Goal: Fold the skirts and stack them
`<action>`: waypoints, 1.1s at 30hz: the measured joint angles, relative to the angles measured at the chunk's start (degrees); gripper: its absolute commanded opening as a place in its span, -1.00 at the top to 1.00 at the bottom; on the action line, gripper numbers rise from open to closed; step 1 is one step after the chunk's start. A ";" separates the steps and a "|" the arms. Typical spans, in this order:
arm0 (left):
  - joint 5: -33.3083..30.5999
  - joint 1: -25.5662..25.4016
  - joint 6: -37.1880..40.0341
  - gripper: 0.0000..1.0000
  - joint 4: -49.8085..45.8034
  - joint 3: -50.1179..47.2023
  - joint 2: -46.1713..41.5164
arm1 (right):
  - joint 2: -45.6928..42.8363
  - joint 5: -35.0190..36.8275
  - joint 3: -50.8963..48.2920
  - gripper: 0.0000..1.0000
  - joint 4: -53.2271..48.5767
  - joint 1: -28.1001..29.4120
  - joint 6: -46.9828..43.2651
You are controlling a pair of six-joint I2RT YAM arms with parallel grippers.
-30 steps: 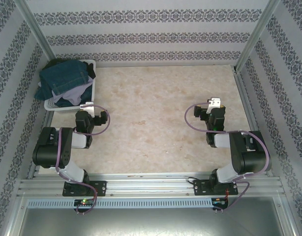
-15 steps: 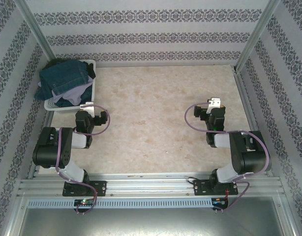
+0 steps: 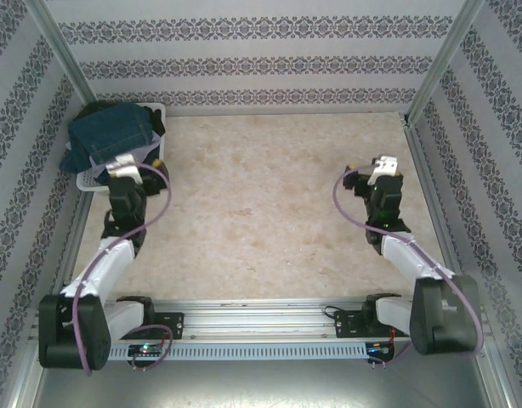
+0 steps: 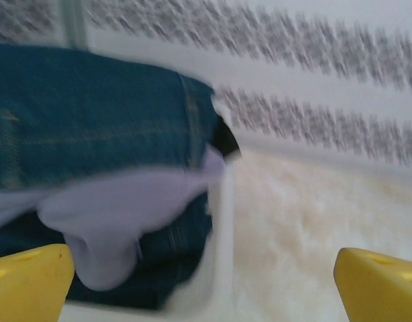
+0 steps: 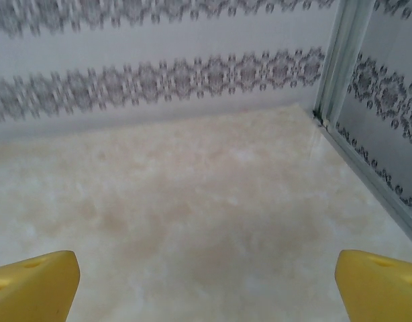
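Observation:
The skirts lie heaped in a white lattice basket (image 3: 161, 109) at the table's far left. A dark blue denim skirt (image 3: 112, 127) is on top. In the left wrist view the denim skirt (image 4: 92, 127) lies over a pale lavender skirt (image 4: 119, 208), with a bit of black cloth (image 4: 225, 137) at the right. My left gripper (image 3: 132, 160) is at the basket's near right corner, open and empty (image 4: 206, 295), its yellow fingers (image 4: 28, 282) wide apart. My right gripper (image 3: 384, 163) hangs open over bare table at the right, yellow fingers (image 5: 380, 285) spread.
The marble-patterned table (image 3: 261, 204) stretches between the two arms. Patterned walls close it in at the back and both sides, with metal posts at the corners (image 5: 343, 54). The basket's white rim (image 4: 223, 255) shows beyond my left fingers.
Both arms have stretched forward from their folded pose. The left gripper has moved up to the basket's near edge. The right gripper has gone farther out and to the right.

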 measured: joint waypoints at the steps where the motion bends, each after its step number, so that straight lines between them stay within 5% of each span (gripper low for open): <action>1: -2.29 0.00 -2.51 -0.99 -5.60 5.86 0.46 | -0.85 -0.13 3.23 -0.96 -3.13 0.00 2.08; 6: -6.27 0.48 -11.47 -0.99 -25.42 28.76 10.10 | -1.79 -2.82 12.57 -0.96 -11.26 0.00 12.07; 13: -0.22 6.51 -18.36 -1.00 -45.38 50.77 33.42 | 2.73 -11.39 15.89 -0.95 -18.73 0.00 22.10; 20: 5.70 9.55 -17.00 -0.99 -59.95 78.42 59.89 | 2.95 -16.22 15.85 -0.96 -22.91 0.02 25.59; 25: 6.03 9.33 -13.00 0.14 -70.55 100.45 73.96 | -0.07 -16.79 14.88 -0.95 -24.81 0.02 25.55; 33: 2.78 7.76 -7.08 0.98 -77.55 104.26 71.69 | -4.31 -16.39 12.17 -0.95 -26.91 0.02 25.53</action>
